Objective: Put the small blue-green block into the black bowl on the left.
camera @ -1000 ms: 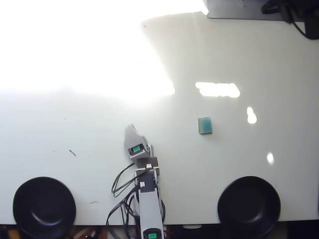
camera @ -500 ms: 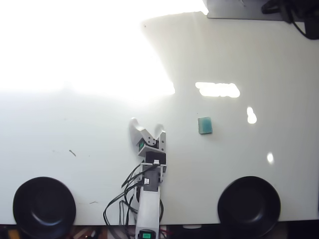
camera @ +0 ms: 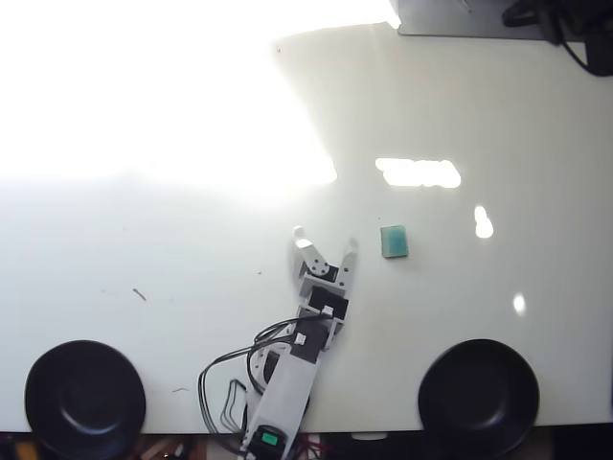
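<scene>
Reaching with fingers spread wide and empty, the hand [camera: 325,240] was nearing the teal block [camera: 394,241] just to its right, apparently needing further rightward travel before grasping.

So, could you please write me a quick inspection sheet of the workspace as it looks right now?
Surface: white table, upper left washed out by glare; a few small dark marks.
Job's things: small blue-green block lies flat on the table, untouched; black bowl at lower left of the overhead view, looks empty.
Clutter: a second black bowl at lower right, also looks empty.
Grippers: claw open, just left of the block, holding nothing.
Cables: black cables loop beside the arm's base.
Surroundings: dark equipment at the top right edge.
</scene>
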Available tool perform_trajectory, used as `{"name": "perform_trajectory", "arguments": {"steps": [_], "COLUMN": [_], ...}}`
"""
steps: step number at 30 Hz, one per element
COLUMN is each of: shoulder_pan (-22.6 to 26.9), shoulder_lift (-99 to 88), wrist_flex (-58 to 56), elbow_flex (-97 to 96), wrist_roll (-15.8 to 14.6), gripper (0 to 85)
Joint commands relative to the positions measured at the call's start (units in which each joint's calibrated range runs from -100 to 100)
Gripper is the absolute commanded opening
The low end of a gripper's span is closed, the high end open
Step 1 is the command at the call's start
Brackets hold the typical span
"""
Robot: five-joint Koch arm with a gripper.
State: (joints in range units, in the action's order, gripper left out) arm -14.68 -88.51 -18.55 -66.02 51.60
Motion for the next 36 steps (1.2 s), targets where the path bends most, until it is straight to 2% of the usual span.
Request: {"name": "perform_trajectory", "arguments": {"steps": [1, 3, 11, 19, 23, 28, 36], "shoulder_pan": [-2.0, -2.88, -4.88, -8.6, -9.77, -11.62, -12.94], "shoulder_lift": [4.15, 5.86, 9.72, 17.65, 22.58, 32.32, 47.86], "wrist_flex": [9.03, 11.22, 12.11, 13.49, 13.4, 17.05, 21.75], "elbow_flex": [6.32, 7.06, 11.03, 11.77, 11.68, 13.16, 17.5], "wrist_roll": [3.71, 5.76, 9.38, 15.04, 15.82, 18.46, 19.54], "gripper": [46.1, 46.3, 46.7, 48.6, 49.3, 49.8, 50.2]}}
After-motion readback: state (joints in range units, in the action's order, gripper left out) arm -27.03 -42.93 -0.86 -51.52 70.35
